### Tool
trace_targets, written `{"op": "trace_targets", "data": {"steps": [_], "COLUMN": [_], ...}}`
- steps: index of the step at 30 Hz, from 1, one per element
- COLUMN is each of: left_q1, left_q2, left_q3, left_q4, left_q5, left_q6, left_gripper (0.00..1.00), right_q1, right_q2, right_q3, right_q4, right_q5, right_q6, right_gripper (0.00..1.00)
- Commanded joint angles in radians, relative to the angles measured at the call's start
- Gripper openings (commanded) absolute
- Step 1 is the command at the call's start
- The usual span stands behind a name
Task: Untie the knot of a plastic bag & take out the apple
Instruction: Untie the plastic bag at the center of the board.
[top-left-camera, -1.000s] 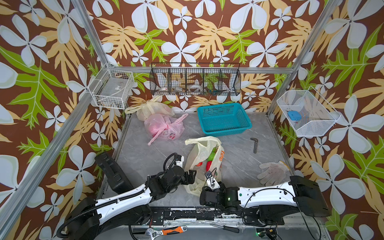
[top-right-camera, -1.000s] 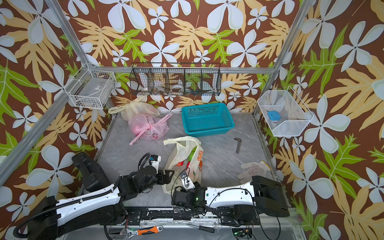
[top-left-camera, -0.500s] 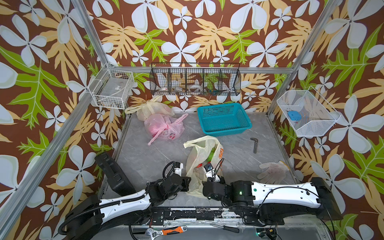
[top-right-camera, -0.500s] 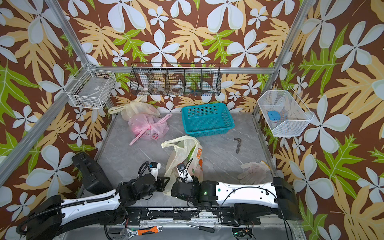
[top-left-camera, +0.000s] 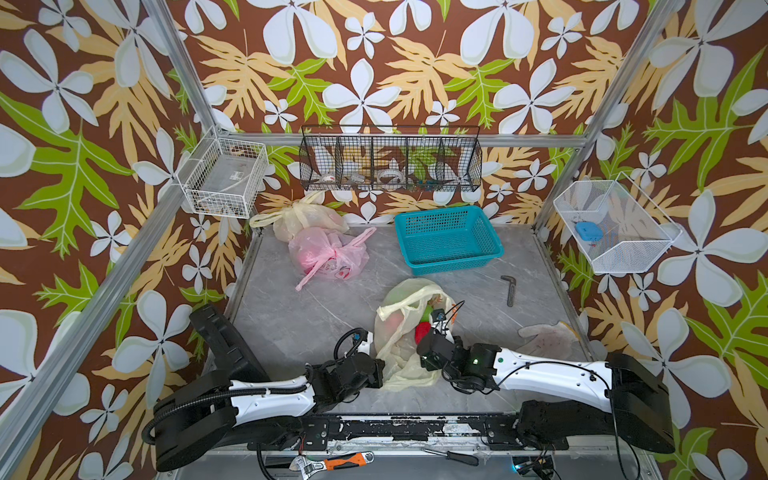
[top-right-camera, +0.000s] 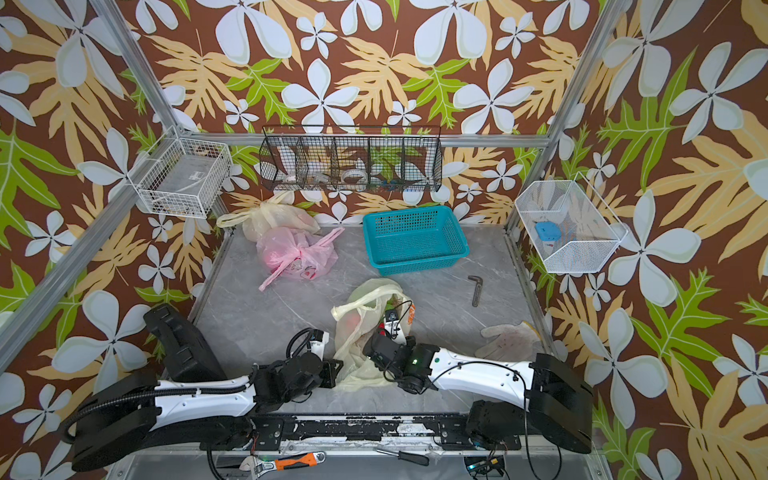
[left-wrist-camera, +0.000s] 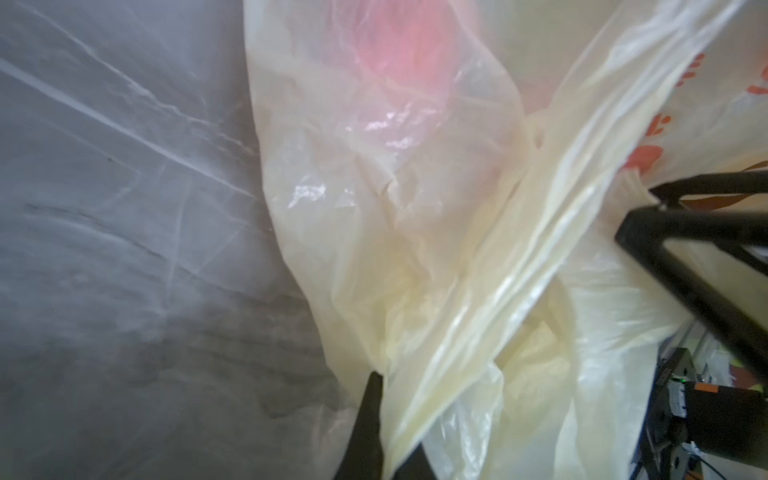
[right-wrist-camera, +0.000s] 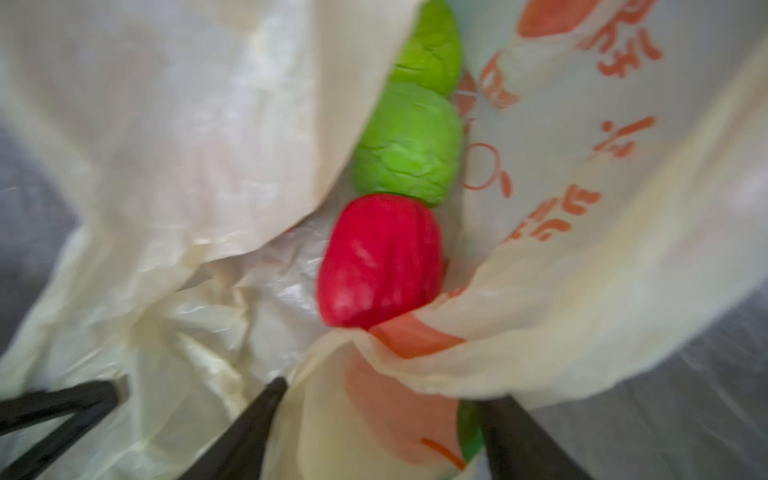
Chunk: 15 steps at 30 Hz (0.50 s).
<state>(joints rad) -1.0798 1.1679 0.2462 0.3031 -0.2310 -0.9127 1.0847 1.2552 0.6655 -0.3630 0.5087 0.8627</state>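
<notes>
Cream plastic bag (top-left-camera: 395, 336), mouth open (red, green produce (right-wrist-camera: 386, 257) inside): left gripper (top-left-camera: 380, 366) clamped on its film; right gripper (right-wrist-camera: 384, 392) half-spread, astride rim.

cream bag (top-left-camera: 395, 340), pink bag (top-left-camera: 328, 253), teal basket (top-left-camera: 451, 262)

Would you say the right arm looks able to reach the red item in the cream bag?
Probably yes: the red item lies uncovered ahead of the right gripper, whose jaws stand open; only the bag's rim lies between.
</notes>
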Motion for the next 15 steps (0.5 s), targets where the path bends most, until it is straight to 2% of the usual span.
{"op": "trace_targets", "data": {"steps": [1, 3, 4, 8, 11, 12, 15], "left_q1": [-0.009, -0.009, -0.011, -0.011, -0.011, -0.011, -0.011], "left_q2": [0.031, 0.044, 0.052, 0.082, 0.093, 0.095, 0.096], "left_q3": [0.008, 0.011, 0.012, 0.028, 0.055, 0.061, 0.088], "left_q4": [0.06, 0.06, 0.057, 0.048, 0.043, 0.044, 0.043], "left_q5": [-0.009, 0.003, 0.009, 0.009, 0.002, 0.0, -0.009], "left_q6": [0.002, 0.007, 0.012, 0.034, 0.048, 0.05, 0.064], "left_gripper": [0.0, 0.0, 0.0, 0.0, 0.0, 0.0, 0.0], "right_q1": [-0.004, -0.037, -0.067, -0.181, -0.188, -0.189, -0.189], "right_q2": [-0.086, -0.157, -0.198, -0.304, -0.311, -0.31, -0.306], "right_q3": [-0.071, -0.141, -0.177, -0.33, -0.339, -0.328, -0.246], "right_q4": [-0.015, -0.043, -0.039, 0.077, 0.074, 0.058, -0.031], "right_q5": [0.114, 0.135, 0.119, -0.038, -0.078, -0.086, -0.112], "right_q6": [0.041, 0.068, 0.072, 0.039, 0.044, 0.041, 0.003], "right_gripper": [0.24, 0.03, 0.0, 0.0, 0.0, 0.02, 0.37]}}
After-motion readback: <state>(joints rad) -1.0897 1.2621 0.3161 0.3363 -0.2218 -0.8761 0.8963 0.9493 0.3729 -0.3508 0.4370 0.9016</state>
